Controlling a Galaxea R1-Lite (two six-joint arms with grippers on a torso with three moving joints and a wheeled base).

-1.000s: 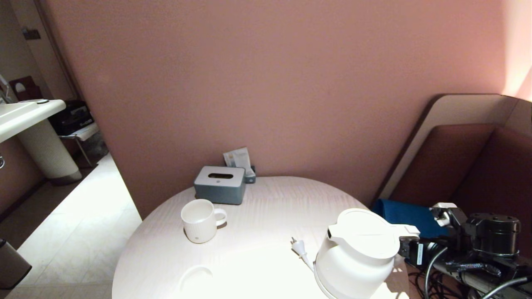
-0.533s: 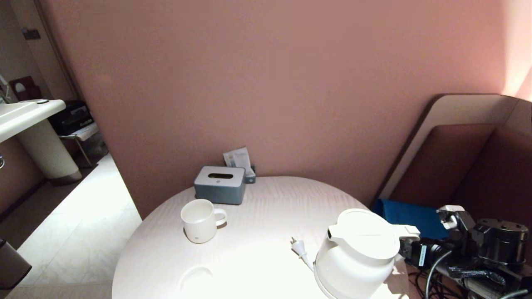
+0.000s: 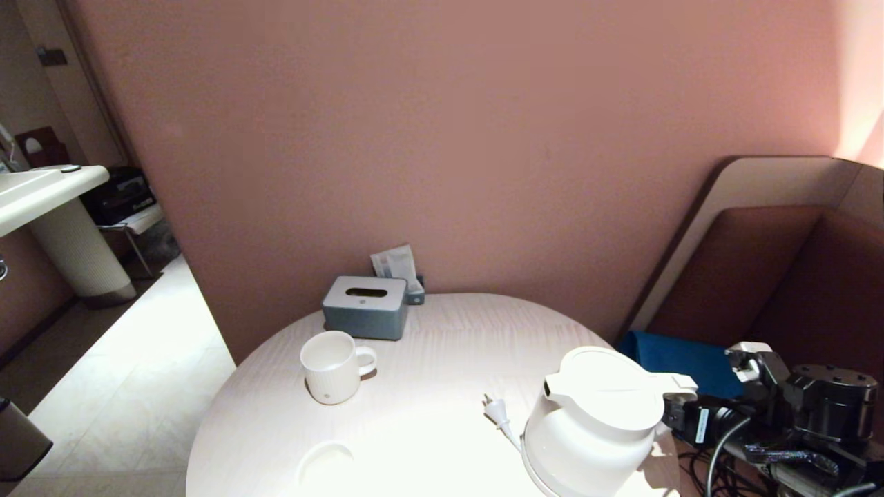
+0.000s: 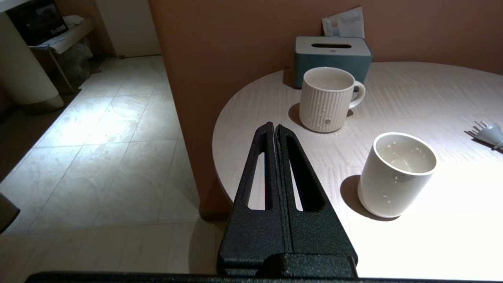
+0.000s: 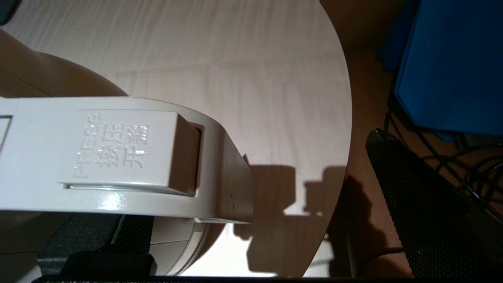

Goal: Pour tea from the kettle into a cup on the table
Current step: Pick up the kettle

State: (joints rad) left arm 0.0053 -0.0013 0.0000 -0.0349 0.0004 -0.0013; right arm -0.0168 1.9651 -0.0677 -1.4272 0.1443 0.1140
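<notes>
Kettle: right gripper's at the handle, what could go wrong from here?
1. The kettle sits near the edge of the table. The open right gripper is around its handle, so a skewed close could shove it off.
2. Its plug lies loose and may drag.
3. The ribbed mug stands near the cup: wrong target possible.

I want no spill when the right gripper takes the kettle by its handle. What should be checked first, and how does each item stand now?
1. Right gripper open beside the handle: ok.
2. Handle of the large white plastic kettle fully between the fingers: cannot tell, one finger is partly hidden.
3. Kettle upright on the round white table, lid shut: ok.
4. Small white handleless cup upright, apart from the white ribbed mug: ok.
5. White plug loose on the table, not in a socket: ok.
6. Left gripper shut, parked off the table's edge: ok.
</notes>
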